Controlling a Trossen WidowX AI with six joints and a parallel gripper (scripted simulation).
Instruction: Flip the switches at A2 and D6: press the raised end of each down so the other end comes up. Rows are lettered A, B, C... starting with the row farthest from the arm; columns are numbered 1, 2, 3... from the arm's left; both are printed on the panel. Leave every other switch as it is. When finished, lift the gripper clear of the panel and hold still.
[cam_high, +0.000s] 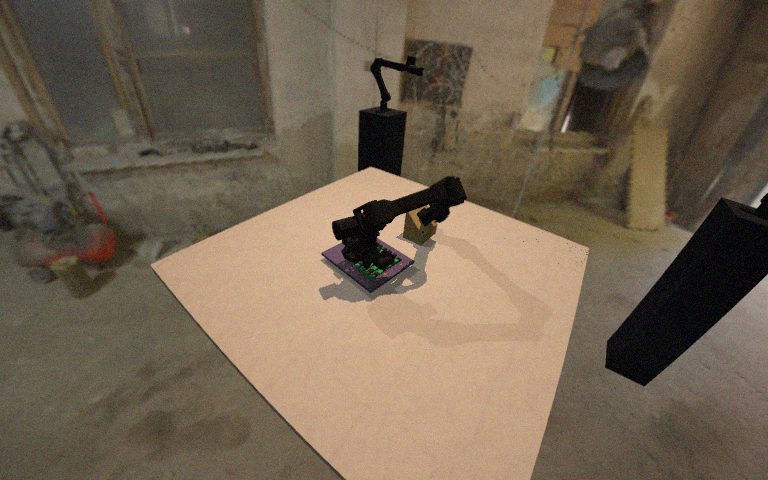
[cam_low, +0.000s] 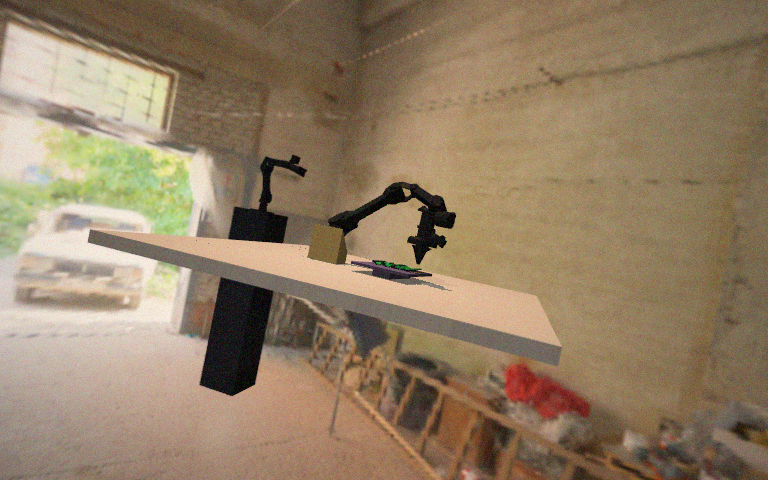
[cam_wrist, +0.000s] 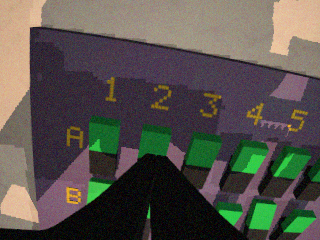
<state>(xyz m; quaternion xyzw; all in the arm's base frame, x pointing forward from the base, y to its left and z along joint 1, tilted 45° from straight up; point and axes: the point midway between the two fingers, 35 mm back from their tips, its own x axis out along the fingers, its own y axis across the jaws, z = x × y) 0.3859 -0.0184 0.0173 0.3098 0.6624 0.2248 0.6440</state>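
The purple panel (cam_high: 333, 254) (cam_low: 390, 273) (cam_wrist: 135, 65) carries rows of green-topped switches. My gripper (cam_low: 419, 263) (cam_wrist: 154, 164) is shut and empty, pointing down a little above the panel. In the wrist view its tips overlap the near part of switch A2 (cam_wrist: 156, 140); only the green far part of that switch shows. I cannot tell whether the tips touch it. Switch A1 (cam_wrist: 104, 136) and switch A3 (cam_wrist: 204, 146) stand on either side. D6 is out of the wrist view and too small to judge in the top and exterior views.
A wooden block (cam_high: 419, 232) (cam_low: 326, 244) stands on the table (cam_high: 453, 396) (cam_low: 481, 305) beside the panel, near the arm's base. In the wrist view the fingers cover part of row B. A second arm (cam_high: 382, 84) (cam_low: 265, 181) stands on a black pedestal beyond the table.
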